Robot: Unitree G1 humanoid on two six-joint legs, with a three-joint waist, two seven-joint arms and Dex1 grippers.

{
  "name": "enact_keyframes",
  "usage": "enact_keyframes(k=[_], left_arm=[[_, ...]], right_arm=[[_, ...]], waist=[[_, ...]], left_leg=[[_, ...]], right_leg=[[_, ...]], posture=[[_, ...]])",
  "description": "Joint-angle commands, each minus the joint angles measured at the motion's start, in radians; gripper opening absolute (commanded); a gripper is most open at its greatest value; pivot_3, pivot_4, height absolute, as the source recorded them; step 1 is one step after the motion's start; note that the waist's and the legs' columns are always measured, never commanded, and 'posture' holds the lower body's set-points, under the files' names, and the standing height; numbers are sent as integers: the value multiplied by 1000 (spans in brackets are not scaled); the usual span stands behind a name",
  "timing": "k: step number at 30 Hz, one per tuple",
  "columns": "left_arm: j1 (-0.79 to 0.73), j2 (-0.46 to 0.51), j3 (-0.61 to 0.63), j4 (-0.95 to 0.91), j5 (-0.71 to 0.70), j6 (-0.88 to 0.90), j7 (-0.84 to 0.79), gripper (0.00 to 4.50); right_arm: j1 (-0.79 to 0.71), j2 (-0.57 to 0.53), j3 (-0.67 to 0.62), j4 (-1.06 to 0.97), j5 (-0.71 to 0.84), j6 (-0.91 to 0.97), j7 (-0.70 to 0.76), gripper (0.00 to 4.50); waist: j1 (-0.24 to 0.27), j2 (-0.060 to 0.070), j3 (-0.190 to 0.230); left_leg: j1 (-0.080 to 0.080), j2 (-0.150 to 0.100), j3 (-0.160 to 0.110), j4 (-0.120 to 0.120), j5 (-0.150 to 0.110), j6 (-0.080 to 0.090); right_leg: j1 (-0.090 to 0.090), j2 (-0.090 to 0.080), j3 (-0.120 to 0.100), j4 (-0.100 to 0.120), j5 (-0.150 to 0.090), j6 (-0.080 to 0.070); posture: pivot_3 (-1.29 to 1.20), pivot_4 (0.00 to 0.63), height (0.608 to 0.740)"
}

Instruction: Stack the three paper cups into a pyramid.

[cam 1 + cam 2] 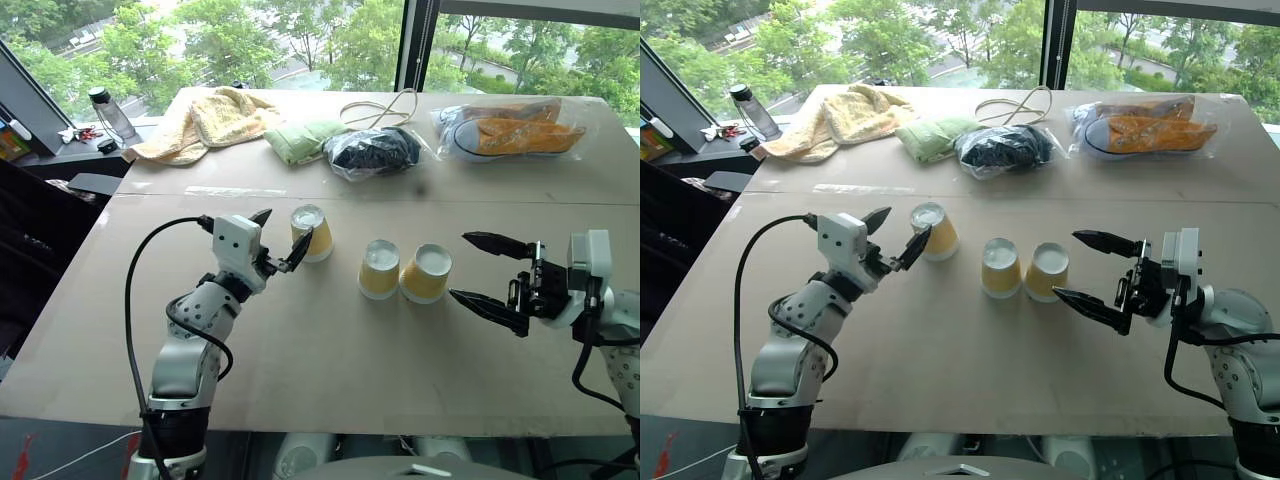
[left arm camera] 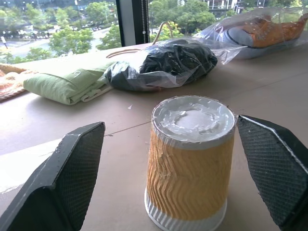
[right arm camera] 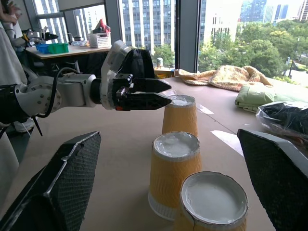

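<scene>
Cups stand upside down on the table (image 1: 330, 360) in my head view: one cup (image 1: 311, 232) alone at left, a pair (image 1: 405, 271) touching at centre. My left gripper (image 1: 277, 241) has fingers spread around the lone cup; right gripper (image 1: 487, 272) waits with fingers spread just beside the pair. Left wrist view: the lone cup sits between both fingers (image 2: 72, 178), untouched. Right wrist view: the pair sits near, the left gripper beyond.
</scene>
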Motion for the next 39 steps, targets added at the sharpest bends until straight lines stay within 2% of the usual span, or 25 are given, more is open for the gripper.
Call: enact_keyframes(k=[1, 14, 26, 39], left_arm=[[-44, -9, -20, 52, 18, -45, -15, 4500], [-155, -25, -51, 197, 3, -118, -115, 4500], [-74, 6, -13, 142, -15, -173, -144, 4500], [-125, -30, -28, 207, 11, -194, -104, 4500]], right_arm=[[-10, 0, -22, -53, 30, 6, -23, 4476], [9, 3, -43, -67, 35, 1, -43, 4476], [46, 13, -56, -43, 29, -33, -20, 4476], [37, 13, -51, -32, 39, -33, -13, 4476]], waist=[[4, 0, 0], [4, 0, 0], [4, 0, 0], [3, 0, 0]], left_leg=[[0, 0, 0, 0, 0, 0], [0, 0, 0, 1, 0, 0], [0, 0, 0, 1, 0, 0], [-1, 0, 0, 2, 0, 0]], right_leg=[[0, 0, 0, 0, 0, 0], [0, 0, -1, 0, 1, 1], [0, 0, -1, 0, 1, 1], [0, 0, -1, 0, 1, 1]], posture=[[0, 150, 740], [0, 150, 740], [0, 150, 740], [0, 150, 740]])
